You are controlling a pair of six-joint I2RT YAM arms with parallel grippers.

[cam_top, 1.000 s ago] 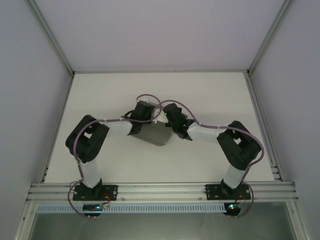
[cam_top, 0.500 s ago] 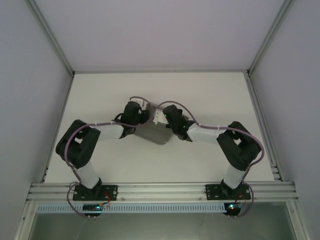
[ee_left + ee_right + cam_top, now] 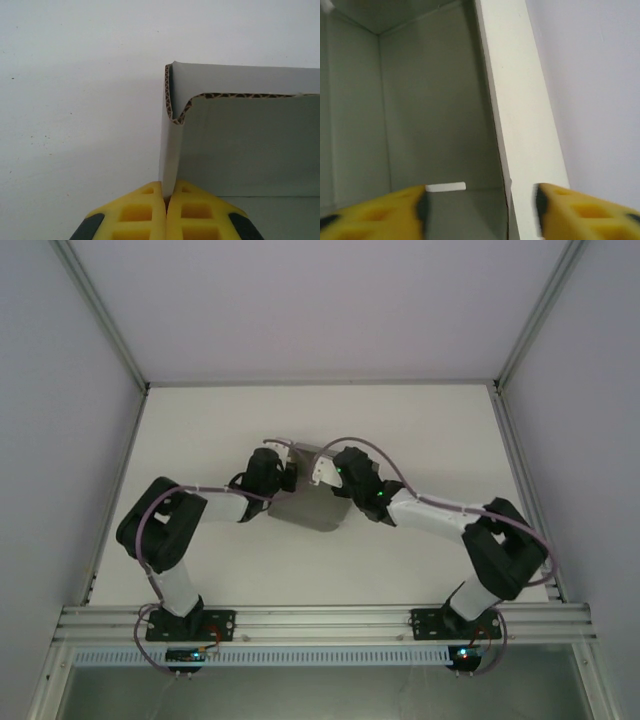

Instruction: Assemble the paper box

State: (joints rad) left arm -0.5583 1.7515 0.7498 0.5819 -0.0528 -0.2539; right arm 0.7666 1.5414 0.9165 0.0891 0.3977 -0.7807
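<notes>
The paper box [image 3: 312,508] lies mid-table as a grey, partly folded shallow box with walls raised. In the left wrist view my left gripper [image 3: 166,192] is shut on the lower end of one upright wall of the paper box [image 3: 250,150], whose corrugated top edge curls at the corner. From above, my left gripper [image 3: 284,470] sits at the box's far left corner. My right gripper [image 3: 324,469] is at the far side, just right of it. In the right wrist view my right gripper [image 3: 480,205] stands open, its yellow fingers either side of a pale box wall [image 3: 520,120] without touching it.
The white table [image 3: 430,430] is bounded by an aluminium frame and pale side walls. The rail [image 3: 320,620] carrying both arm bases runs along the near edge. Purple cables loop over both wrists above the box.
My left gripper has closed on the box's wall. My right gripper has let go and opened, and the right arm's elbow has swung out to the right.
</notes>
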